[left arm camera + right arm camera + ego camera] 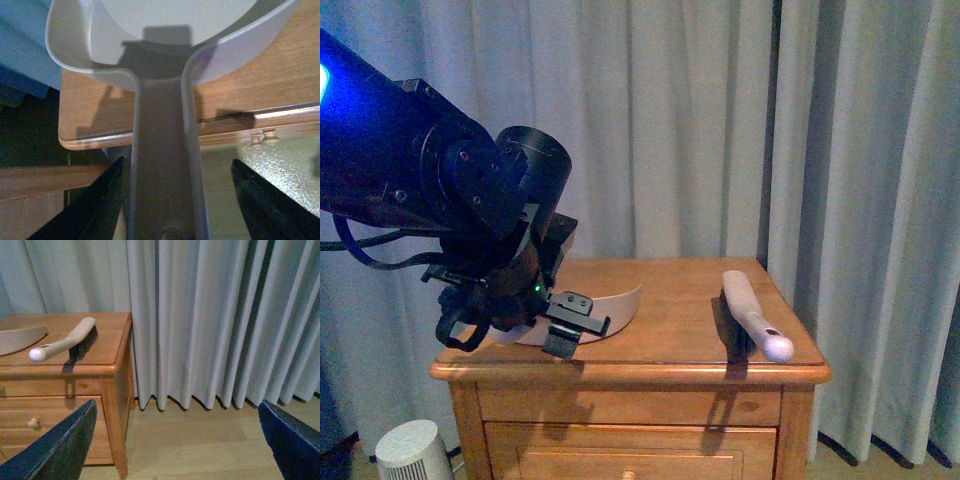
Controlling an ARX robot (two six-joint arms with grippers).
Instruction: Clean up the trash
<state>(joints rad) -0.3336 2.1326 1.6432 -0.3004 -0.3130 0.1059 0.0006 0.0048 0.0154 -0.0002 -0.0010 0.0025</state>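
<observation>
Dustpan point(613, 312) lay at the nightstand's point(670, 298) left, brush point(750, 312) at its right. Left gripper point(176, 170) fingers straddled the dustpan handle point(162, 145), spread; right gripper point(177, 410) also spread.

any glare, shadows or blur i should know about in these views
Front view: bluish cast, blue glow top left, brush shadow down the nightstand front. Left wrist view: blocky shadow on the dustpan, glare strip along the nightstand edge. Right wrist view: right gripper fingers soft.
</observation>
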